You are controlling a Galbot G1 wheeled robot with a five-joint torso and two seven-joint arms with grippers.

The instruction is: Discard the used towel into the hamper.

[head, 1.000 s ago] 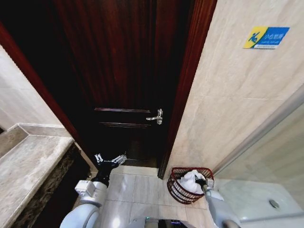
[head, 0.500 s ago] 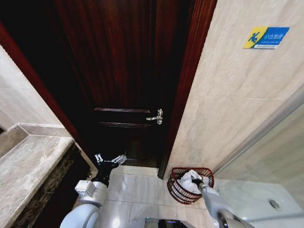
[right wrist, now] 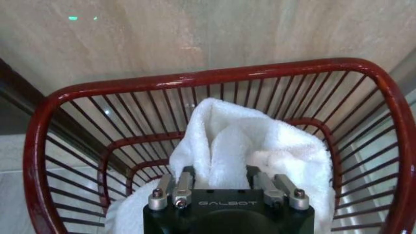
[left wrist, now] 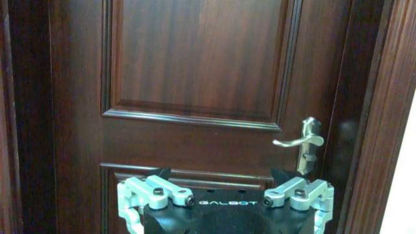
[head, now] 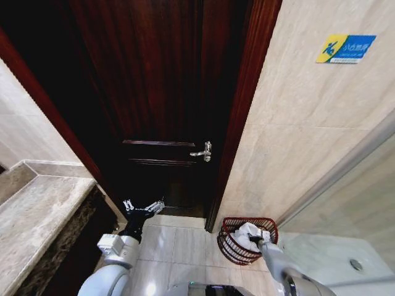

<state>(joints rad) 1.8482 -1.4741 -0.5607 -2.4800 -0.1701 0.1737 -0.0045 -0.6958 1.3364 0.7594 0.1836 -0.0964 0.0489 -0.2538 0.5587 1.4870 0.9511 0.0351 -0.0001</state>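
White towel [right wrist: 250, 146] sits between the fingers of the right gripper [right wrist: 221, 183], which reaches down into the hamper [right wrist: 195, 80]; the jaws stand partly open, letting go of the cloth. From the head view the right gripper [head: 258, 237] is at the hamper's [head: 229, 242] mouth, with the towel [head: 248, 233] bunched inside and lying below the rim. Reddish-brown wire ribs ring the cloth on all sides. The hamper stands on the pale tiled floor [head: 185, 243], in the corner where the dark wooden door frame [head: 237, 123] meets the beige tiled wall [head: 308, 142].

Off to the robot's left, the left gripper [head: 141, 209] hangs in the air with its fingers spread wide, holding nothing, well apart from the hamper. It faces the door [left wrist: 195, 97], whose silver handle [left wrist: 302, 144] lies beyond the left gripper [left wrist: 224, 192]. A grey marble counter [head: 37, 216] lies at the far left.
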